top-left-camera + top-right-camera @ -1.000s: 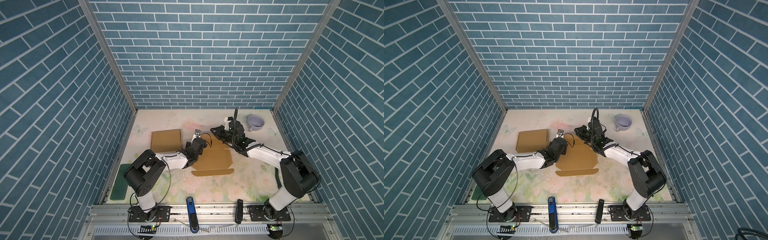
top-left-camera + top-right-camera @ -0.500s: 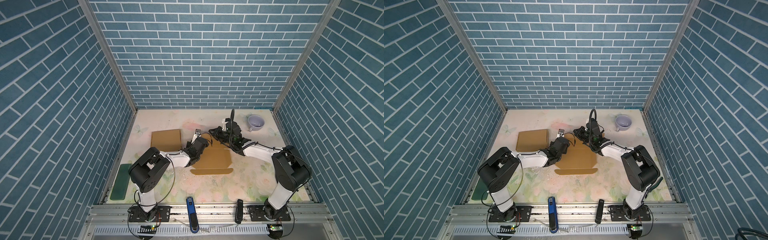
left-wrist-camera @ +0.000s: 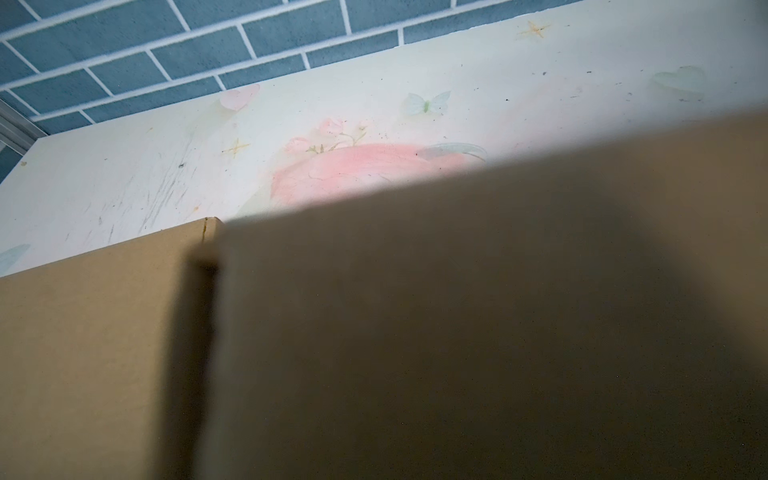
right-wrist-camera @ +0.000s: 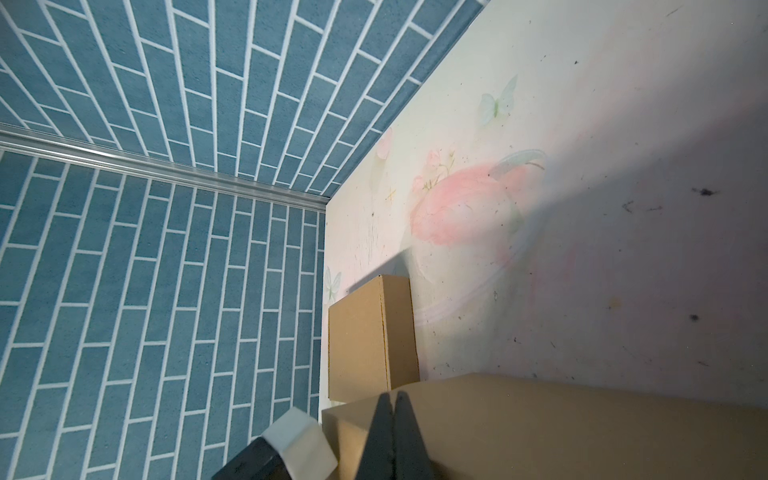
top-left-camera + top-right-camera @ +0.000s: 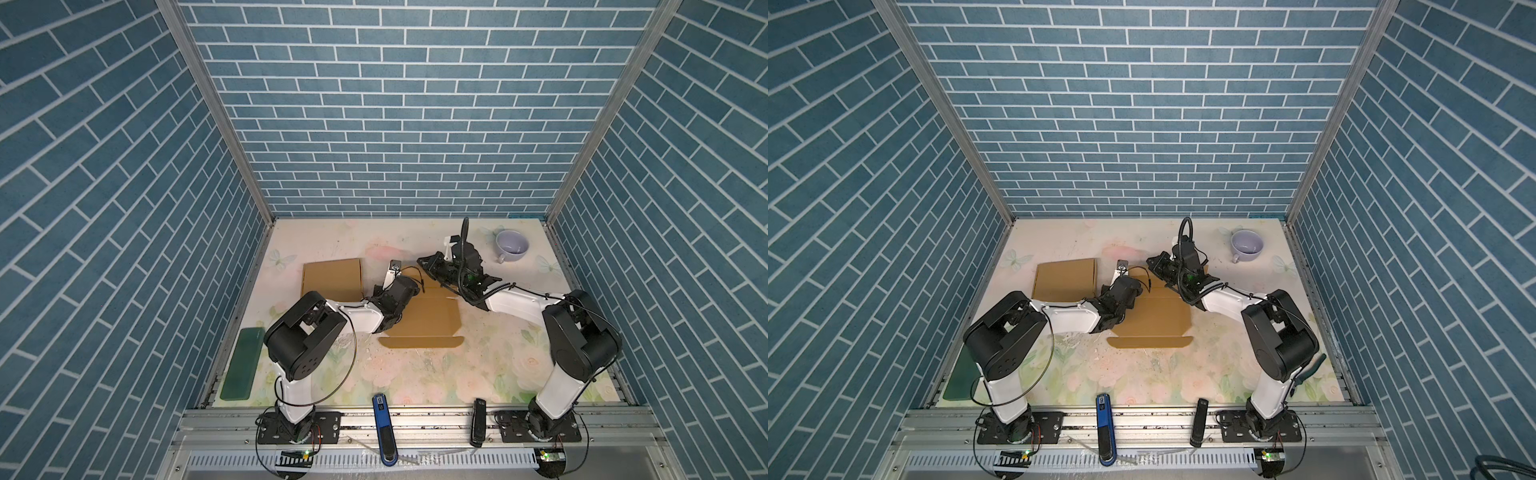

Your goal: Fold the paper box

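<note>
The brown paper box (image 5: pixel 432 320) (image 5: pixel 1154 320) lies partly folded mid-table, with a long flap flat on its near side. My left gripper (image 5: pixel 405 291) (image 5: pixel 1129 289) is low at the box's left edge. In the left wrist view a raised cardboard panel (image 3: pixel 457 311) fills the lower right of the picture and hides its fingers. My right gripper (image 5: pixel 424 262) (image 5: pixel 1152 262) is at the box's far edge. Its dark fingers (image 4: pixel 386 419) are shut tip to tip against a cardboard panel (image 4: pixel 540 432), with nothing seen between them.
A folded brown box (image 5: pixel 332 276) (image 4: pixel 365 336) stands at the back left, close to my left arm. A lilac mug (image 5: pixel 512 245) is at the back right. A green pad (image 5: pixel 243 361) lies along the left edge. A blue tool (image 5: pixel 384 424) and a black one (image 5: pixel 478 422) rest on the front rail.
My right gripper has shifted slightly left along the box's far edge and its elbow has swung inward. The left arm's shoulder has moved a little right. The box has barely moved.
</note>
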Robot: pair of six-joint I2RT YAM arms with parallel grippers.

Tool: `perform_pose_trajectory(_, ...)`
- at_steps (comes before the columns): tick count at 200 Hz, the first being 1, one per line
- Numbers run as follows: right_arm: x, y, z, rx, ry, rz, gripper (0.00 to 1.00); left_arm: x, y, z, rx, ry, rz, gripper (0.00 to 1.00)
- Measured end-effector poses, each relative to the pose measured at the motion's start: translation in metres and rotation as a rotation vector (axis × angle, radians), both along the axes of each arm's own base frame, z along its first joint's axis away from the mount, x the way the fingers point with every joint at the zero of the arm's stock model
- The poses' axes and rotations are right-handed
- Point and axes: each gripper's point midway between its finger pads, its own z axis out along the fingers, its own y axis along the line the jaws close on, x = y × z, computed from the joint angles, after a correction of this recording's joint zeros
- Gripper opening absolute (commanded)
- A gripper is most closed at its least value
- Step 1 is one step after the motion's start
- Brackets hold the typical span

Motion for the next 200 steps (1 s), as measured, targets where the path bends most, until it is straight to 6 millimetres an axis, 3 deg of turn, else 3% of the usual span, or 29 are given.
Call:
perform_pose_trajectory(50,0.002,-0.004,0.009,0.008,-0.013,-0.004,0.30,-0.001,0.001,-0.001,-0.012,0.003,0.013,0.00)
perform_pose_trajectory(77,0.000,-0.033,0.027,-0.060,-0.034,-0.019,0.38,-0.004,0.004,-0.003,-0.025,0.007,0.023,0.00)
perform_pose_trajectory(93,-0.006,-0.053,0.051,-0.135,-0.074,-0.012,0.41,-0.006,0.006,-0.003,-0.033,0.009,0.028,0.00)
perform_pose_trajectory(120,-0.017,-0.079,0.111,-0.253,-0.208,0.013,0.43,-0.010,0.009,-0.003,-0.043,0.013,0.034,0.00)
perform_pose_trajectory(139,-0.030,-0.088,0.130,-0.317,-0.260,0.047,0.43,-0.011,0.009,-0.004,-0.047,0.014,0.034,0.00)
perform_pose_trajectory(157,-0.036,-0.090,0.121,-0.370,-0.244,0.081,0.45,-0.011,0.009,-0.004,-0.049,0.015,0.033,0.00)
perform_pose_trajectory(200,-0.034,-0.090,0.060,-0.480,-0.097,0.147,0.46,-0.011,0.008,-0.004,-0.055,0.017,0.028,0.00)
